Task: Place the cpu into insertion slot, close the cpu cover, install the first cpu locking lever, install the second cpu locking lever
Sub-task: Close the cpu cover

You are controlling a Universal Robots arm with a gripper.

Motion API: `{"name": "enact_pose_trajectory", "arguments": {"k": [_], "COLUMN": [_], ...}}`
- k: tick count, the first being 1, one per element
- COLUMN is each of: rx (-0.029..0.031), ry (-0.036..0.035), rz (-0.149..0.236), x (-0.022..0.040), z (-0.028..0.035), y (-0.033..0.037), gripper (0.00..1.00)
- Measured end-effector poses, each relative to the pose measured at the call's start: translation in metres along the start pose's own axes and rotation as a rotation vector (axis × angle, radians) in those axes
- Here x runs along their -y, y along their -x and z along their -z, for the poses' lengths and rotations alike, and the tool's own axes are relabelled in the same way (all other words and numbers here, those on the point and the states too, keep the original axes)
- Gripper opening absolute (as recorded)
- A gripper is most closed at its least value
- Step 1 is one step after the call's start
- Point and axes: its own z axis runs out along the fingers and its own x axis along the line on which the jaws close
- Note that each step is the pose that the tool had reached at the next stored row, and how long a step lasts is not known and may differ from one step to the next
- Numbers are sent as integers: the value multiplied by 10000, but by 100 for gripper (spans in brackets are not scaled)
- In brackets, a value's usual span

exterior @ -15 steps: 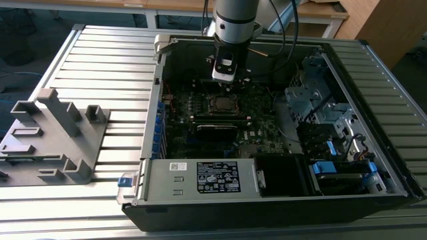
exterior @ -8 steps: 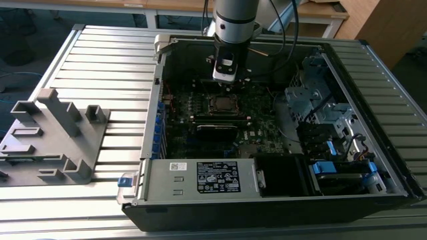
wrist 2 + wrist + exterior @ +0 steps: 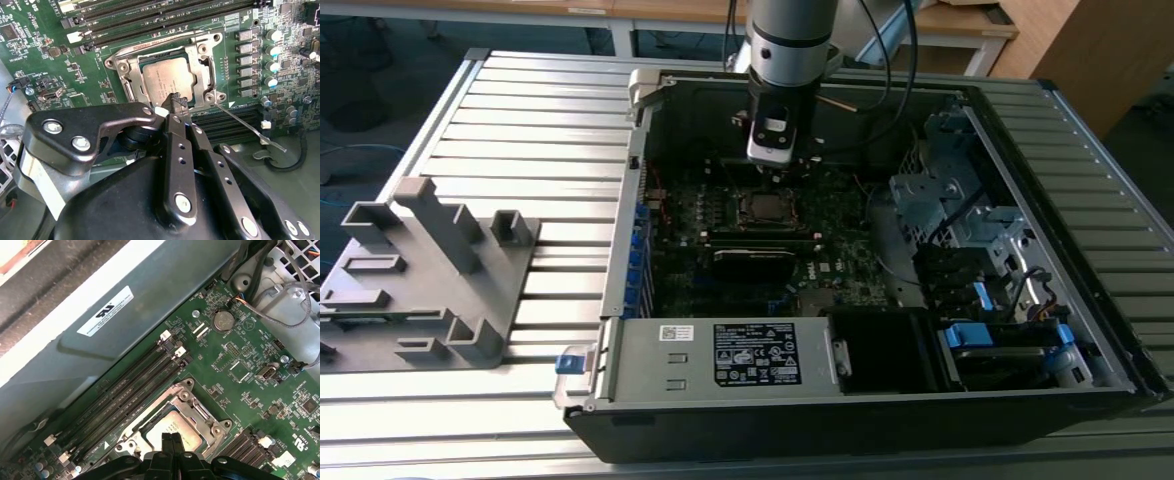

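The cpu (image 3: 162, 82) lay under the closed cpu cover (image 3: 201, 70). One locking lever (image 3: 245, 124) stood unlatched. The gripper (image 3: 178, 106) had its jaws shut, empty.

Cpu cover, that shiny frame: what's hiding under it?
Under the cpu cover lies the cpu; its grey top shows through the window. Its edges and the insertion slot below are hidden.

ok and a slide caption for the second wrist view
Shut claw at the edge of the cpu cover, which lies down over the cpu; one locking lever angles out.
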Motion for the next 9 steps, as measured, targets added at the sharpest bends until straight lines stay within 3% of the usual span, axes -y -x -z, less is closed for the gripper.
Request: {"name": "enact_pose_trajectory", "arguments": {"k": [9], "rx": [-8], "ry": [-1], "rz": [194], "x": [0], "z": [0], "y": [0], "gripper": [11]}}
